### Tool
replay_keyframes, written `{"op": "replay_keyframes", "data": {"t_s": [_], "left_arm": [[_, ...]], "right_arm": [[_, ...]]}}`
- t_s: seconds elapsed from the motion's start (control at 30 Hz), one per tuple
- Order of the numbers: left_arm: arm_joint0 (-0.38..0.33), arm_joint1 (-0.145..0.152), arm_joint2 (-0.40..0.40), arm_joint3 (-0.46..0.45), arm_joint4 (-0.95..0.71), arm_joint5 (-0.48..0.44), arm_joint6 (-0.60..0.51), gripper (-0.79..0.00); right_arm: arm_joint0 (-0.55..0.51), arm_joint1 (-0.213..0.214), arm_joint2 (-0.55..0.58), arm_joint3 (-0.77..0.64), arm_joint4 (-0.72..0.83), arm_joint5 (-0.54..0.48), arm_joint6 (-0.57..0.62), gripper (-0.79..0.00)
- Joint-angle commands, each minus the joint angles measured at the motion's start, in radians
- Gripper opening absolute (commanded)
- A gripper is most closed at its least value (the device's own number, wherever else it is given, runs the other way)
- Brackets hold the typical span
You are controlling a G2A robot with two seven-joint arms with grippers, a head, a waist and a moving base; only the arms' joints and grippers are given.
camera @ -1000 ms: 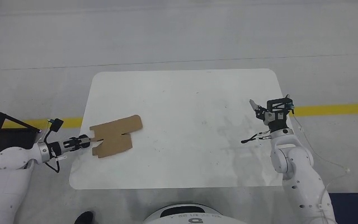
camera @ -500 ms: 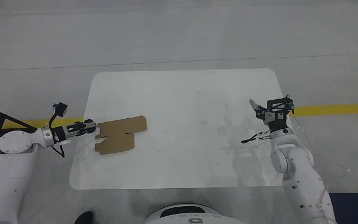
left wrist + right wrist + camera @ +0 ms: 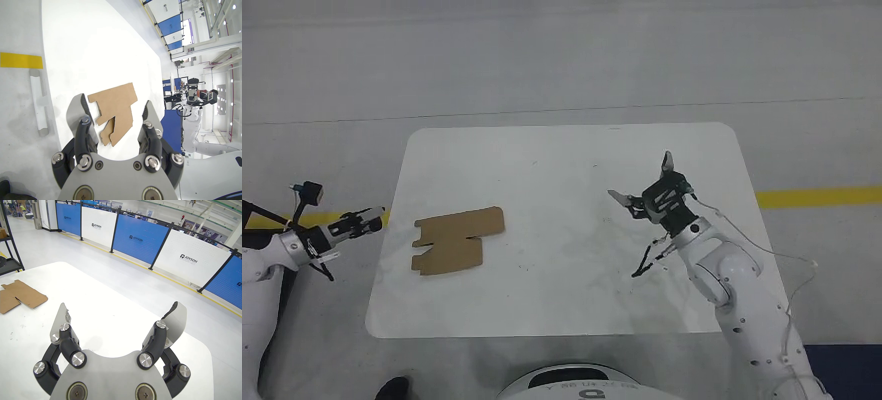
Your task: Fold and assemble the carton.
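Item: carton, one flat blank, not yet folded. Risk: the blank is lying flush on a smooth white desk, so a claw coming in low is likely to be pushing it along, possibly off the nearby left edge, rather than getting a finger under it; pinching a thin flap could also crease it off its score line. Appearance: brown corrugated board, thin, notched into stepped flaps at one end, with a slit showing between two panels. Location: left part of the desk. Left claw is hovering just beyond the desk's left edge, spread wide and empty. Right claw is hovering right of centre, also wide and empty, well apart from the carton.
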State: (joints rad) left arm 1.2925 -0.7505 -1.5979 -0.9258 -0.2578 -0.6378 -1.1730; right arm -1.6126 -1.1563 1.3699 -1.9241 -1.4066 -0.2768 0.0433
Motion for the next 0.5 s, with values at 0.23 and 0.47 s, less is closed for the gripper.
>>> {"op": "replay_keyframes", "data": {"t_s": [0.23, 0.47], "left_arm": [[-0.001, 0.0, 0.001, 0.0, 0.0, 0.001, 0.0, 0.0], [-0.001, 0.0, 0.001, 0.0, 0.0, 0.001, 0.0, 0.0]], "right_arm": [[0.129, 0.008, -0.232, -0.06, -0.454, -0.291, 0.103, 0.0], [0.31, -0.04, -0.53, 0.026, -0.706, -0.317, 0.305, -0.16]]}}
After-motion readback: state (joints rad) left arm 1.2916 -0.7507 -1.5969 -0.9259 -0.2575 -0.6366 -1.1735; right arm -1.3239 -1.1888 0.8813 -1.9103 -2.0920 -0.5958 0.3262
